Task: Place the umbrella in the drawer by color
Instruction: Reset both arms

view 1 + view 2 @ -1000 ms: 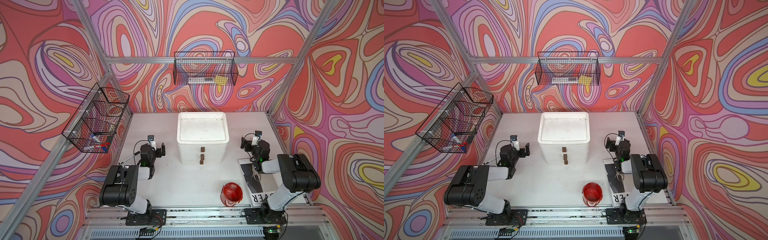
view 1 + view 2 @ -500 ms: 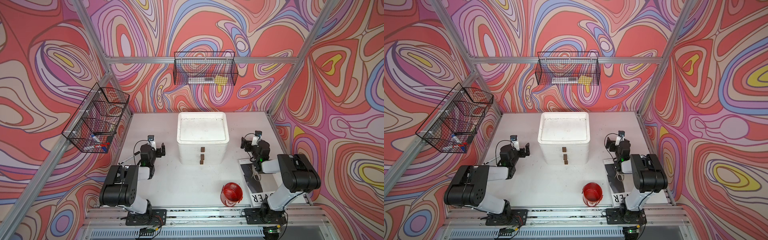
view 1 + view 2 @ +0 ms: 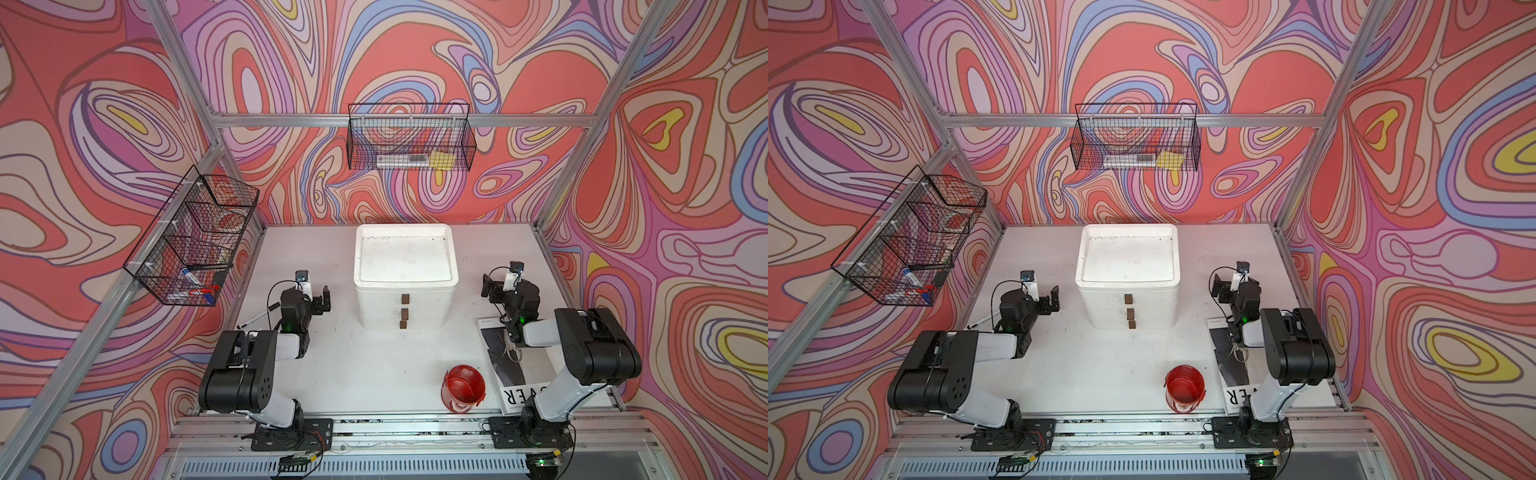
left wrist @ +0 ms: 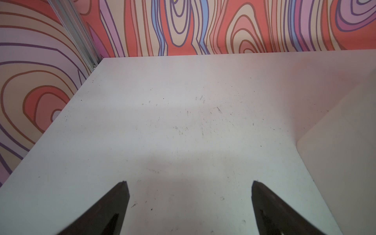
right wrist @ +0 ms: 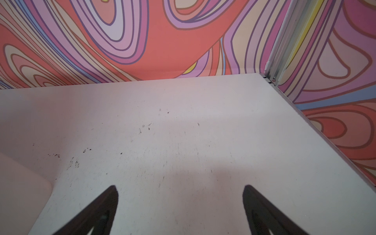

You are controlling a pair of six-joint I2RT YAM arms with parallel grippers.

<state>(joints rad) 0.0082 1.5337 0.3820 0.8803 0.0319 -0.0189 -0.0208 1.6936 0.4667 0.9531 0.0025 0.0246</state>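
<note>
The white drawer unit (image 3: 432, 311) (image 3: 1154, 309) stands mid-table with three brown handles, all drawers closed. The umbrella is hidden in these views. A red bucket-like container (image 3: 463, 388) (image 3: 1185, 388) stands near the front edge, right of centre. My left gripper (image 3: 322, 300) (image 3: 1050, 301) (image 4: 189, 183) hovers open over bare table left of the drawer unit, whose side (image 4: 345, 162) shows beside it. My right gripper (image 3: 489, 286) (image 3: 1219, 291) (image 5: 180, 187) is open over bare table to the unit's right. Neither holds anything.
A magazine (image 3: 503, 365) (image 3: 1229, 361) lies under the right arm with a small thin pale object (image 3: 512, 352) on it. A white pen (image 3: 257, 316) lies by the left arm. Wire baskets hang on the left wall (image 3: 195, 241) and back wall (image 3: 409, 143).
</note>
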